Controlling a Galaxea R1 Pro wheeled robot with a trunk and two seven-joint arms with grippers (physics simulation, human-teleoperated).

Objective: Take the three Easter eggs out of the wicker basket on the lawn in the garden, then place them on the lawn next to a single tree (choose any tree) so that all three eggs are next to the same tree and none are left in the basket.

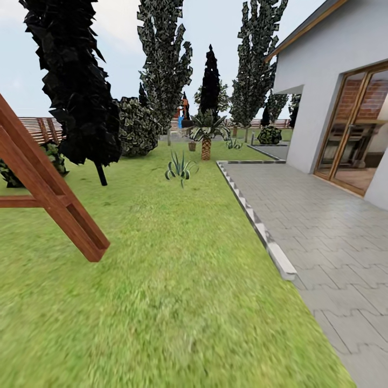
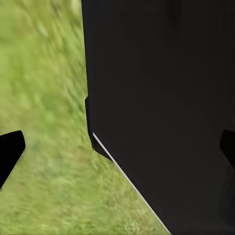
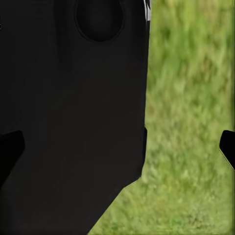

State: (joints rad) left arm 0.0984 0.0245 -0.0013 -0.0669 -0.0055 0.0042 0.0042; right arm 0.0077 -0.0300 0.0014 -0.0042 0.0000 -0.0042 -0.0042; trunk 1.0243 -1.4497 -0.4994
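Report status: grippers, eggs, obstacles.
Left gripper open, empty, over grass. Right gripper open, empty. Eggs, basket not sighted. Lawn ahead; wooden frame close on the left.

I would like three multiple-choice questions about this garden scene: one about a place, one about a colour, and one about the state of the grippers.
1. Where is the paved area relative to the lawn in the head view?
A. on the right
B. on the left
C. all around it

2. What colour is the slanted wooden beam at the left?
A. white
B. reddish brown
C. blue

3. How do the left gripper's fingers stand?
A. shut on an egg
C. shut on a branch
B. apart, holding nothing

Answers: 1 A, the grey paved area lies right of the lawn. 2 B, the wooden beam is reddish brown. 3 B, the left gripper has dark fingertips at both edges, nothing between.
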